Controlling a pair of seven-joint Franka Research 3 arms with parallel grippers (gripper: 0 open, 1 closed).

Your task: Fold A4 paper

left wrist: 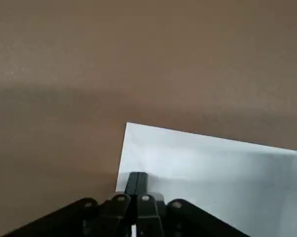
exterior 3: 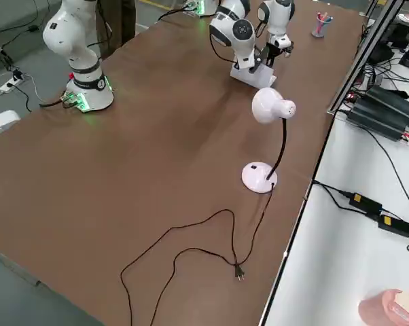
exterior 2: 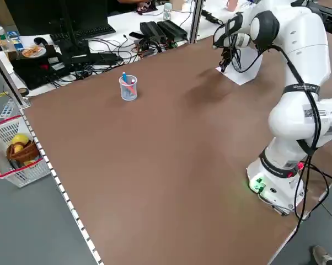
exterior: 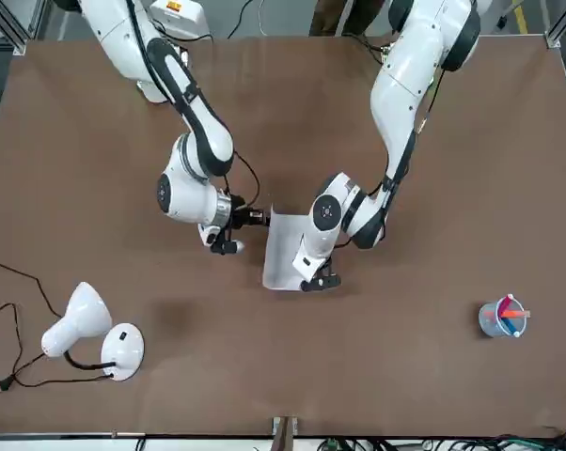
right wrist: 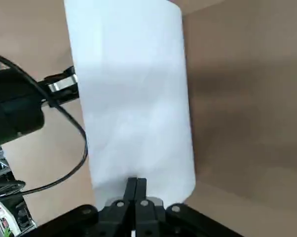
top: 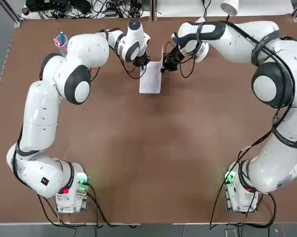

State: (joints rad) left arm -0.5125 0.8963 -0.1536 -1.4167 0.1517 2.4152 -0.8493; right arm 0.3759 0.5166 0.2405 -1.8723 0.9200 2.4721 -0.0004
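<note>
White paper (top: 150, 79) pinched by closed right gripper (top: 164, 67); closed left gripper (top: 141, 63) pins opposite edge. Slippage risks a skewed crease.

Pretty even, bright overhead light, with soft blurry shadows under the arms on the tabletop (top: 153, 148). Both wrist views are a bit soft, and the A4 paper (right wrist: 133, 98) looks slightly washed out there.

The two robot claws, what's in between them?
The A4 paper. In the top view it lies between the left gripper and the right gripper, with both shut grippers at its opposite edges, the right one lifting its side up.
</note>
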